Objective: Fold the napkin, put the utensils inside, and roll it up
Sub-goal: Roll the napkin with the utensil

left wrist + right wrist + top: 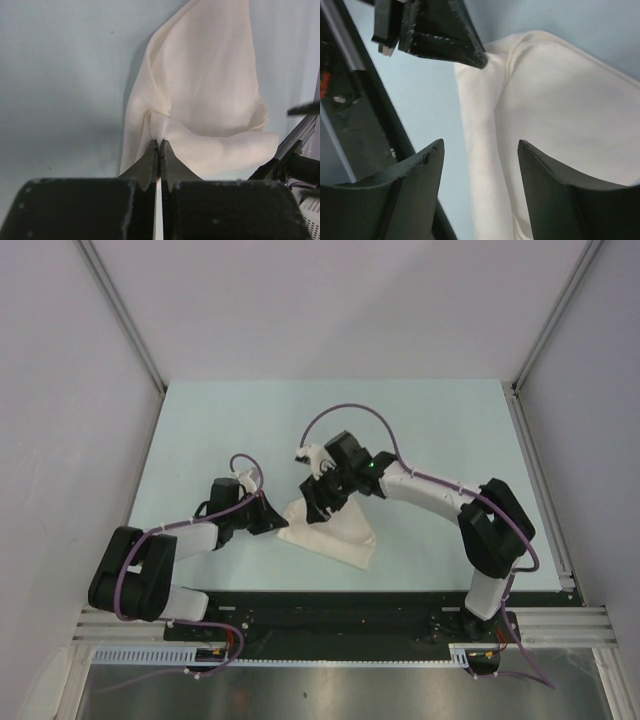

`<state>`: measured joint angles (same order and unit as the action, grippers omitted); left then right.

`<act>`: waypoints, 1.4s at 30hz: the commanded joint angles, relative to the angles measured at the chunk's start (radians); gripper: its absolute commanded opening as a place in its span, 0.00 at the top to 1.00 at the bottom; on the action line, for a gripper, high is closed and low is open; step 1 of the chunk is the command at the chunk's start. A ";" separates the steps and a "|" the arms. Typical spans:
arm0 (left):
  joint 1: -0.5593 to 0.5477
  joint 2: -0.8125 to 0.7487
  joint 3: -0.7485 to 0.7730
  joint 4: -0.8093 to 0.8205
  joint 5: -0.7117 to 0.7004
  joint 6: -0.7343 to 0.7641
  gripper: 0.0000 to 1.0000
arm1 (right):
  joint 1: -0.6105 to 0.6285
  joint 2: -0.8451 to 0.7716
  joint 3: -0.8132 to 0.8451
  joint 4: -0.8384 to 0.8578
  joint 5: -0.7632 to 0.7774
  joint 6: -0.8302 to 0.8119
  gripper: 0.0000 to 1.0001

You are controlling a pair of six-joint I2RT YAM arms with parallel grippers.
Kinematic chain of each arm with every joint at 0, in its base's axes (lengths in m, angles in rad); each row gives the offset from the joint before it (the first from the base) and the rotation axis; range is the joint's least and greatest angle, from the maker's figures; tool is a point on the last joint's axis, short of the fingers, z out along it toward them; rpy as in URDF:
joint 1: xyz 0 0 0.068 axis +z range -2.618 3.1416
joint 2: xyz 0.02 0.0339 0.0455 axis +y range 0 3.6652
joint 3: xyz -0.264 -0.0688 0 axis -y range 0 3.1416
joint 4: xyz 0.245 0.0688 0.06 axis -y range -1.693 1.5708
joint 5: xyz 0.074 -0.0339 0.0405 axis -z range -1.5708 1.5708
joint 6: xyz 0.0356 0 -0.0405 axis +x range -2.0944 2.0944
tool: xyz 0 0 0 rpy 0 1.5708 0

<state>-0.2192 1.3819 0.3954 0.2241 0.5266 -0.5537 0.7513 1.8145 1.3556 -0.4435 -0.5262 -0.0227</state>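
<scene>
The white napkin lies folded and rumpled on the pale table, just in front of both arms. My left gripper is shut on its left corner; in the left wrist view the closed tips pinch a fold of the napkin. My right gripper is open and empty, hovering over the napkin's far left part. In the right wrist view its gripper straddles the napkin's rolled edge without touching it. The utensil is not clearly in view. A slim dark tip shows at the left wrist view's right edge; I cannot tell what it is.
The pale blue-green table is bounded by grey walls with metal rails on both sides. A black rail runs along the near edge, close to the napkin. The left gripper's fingers show at the top of the right wrist view.
</scene>
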 commanded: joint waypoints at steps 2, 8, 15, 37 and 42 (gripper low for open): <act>0.017 0.034 0.046 -0.002 -0.023 -0.011 1.00 | 0.190 -0.082 -0.133 0.149 0.405 -0.129 0.34; 0.024 0.071 0.063 0.007 -0.010 -0.012 1.00 | 0.292 -0.073 -0.171 0.212 0.525 -0.164 0.34; 0.030 0.085 0.065 0.017 0.004 -0.017 1.00 | 0.312 -0.014 -0.168 0.204 0.523 -0.181 0.36; 0.049 0.123 0.100 0.020 0.032 -0.015 1.00 | 0.315 0.097 -0.199 0.200 0.494 -0.175 0.44; 0.052 0.128 0.106 0.024 0.046 -0.015 1.00 | 0.312 0.138 -0.182 0.169 0.514 -0.166 0.57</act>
<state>-0.1867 1.5013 0.4667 0.2214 0.5892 -0.5762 1.0584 1.8874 1.1721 -0.2348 -0.0158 -0.1951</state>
